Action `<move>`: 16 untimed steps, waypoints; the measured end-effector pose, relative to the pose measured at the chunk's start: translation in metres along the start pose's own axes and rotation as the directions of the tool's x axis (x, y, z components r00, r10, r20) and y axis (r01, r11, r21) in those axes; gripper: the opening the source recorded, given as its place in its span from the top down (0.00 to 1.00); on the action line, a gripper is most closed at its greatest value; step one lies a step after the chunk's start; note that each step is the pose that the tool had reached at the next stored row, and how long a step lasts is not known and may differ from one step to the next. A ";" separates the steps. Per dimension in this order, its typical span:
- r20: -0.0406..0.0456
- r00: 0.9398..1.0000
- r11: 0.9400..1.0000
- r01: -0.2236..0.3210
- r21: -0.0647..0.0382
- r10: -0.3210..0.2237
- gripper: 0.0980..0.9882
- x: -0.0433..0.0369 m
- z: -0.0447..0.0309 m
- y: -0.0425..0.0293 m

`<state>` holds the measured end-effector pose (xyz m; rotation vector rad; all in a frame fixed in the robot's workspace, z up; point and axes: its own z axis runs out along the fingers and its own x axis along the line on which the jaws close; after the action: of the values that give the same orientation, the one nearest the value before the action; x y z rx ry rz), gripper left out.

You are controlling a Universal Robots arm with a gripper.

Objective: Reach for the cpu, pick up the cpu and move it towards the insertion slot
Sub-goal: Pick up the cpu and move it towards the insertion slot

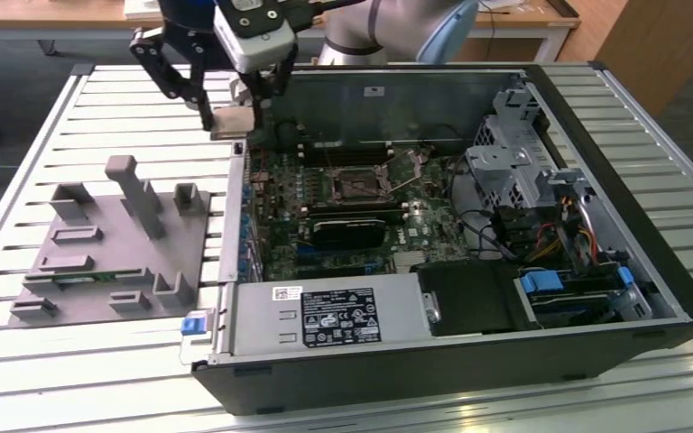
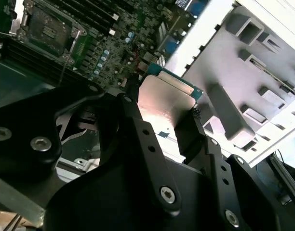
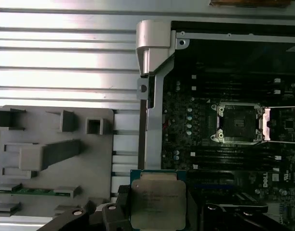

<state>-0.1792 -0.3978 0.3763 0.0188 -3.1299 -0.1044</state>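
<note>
Slatted metal table [image 1: 106,108], open computer case [image 1: 635,271] lying on it. Gripper [image 1: 234,113] raised over the case's edge, fingers [image 2: 193,126] clamped on the chip [image 3: 157,201], lifted clear of the table. Grey tray [image 1: 106,262] below and beside the gripper, toward the exterior view's left. Socket [image 1: 357,184] well apart from the gripper, deeper inside the case on the green board [image 1: 322,248]. Socket centre dark, apparently empty. Black card [image 1: 349,231] just in front of the socket.

Your arm [image 1: 377,32] is silver-grey with a pale blue joint cover. A white block [image 1: 254,24] sits above the gripper [image 1: 235,115], whose 2 black fingers [image 2: 138,144] carry small holes and silver screws [image 2: 167,194].
</note>
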 end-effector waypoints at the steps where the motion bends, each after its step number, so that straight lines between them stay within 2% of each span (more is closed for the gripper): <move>1: 0.000 1.000 1.000 0.000 0.000 0.000 0.50 -0.0041 0.0001 0.0004; 16: 0.000 1.000 1.000 0.000 0.000 0.000 0.50 -0.0579 0.0028 0.0172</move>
<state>-0.1215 -0.3798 0.3741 0.0187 -3.1299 -0.1043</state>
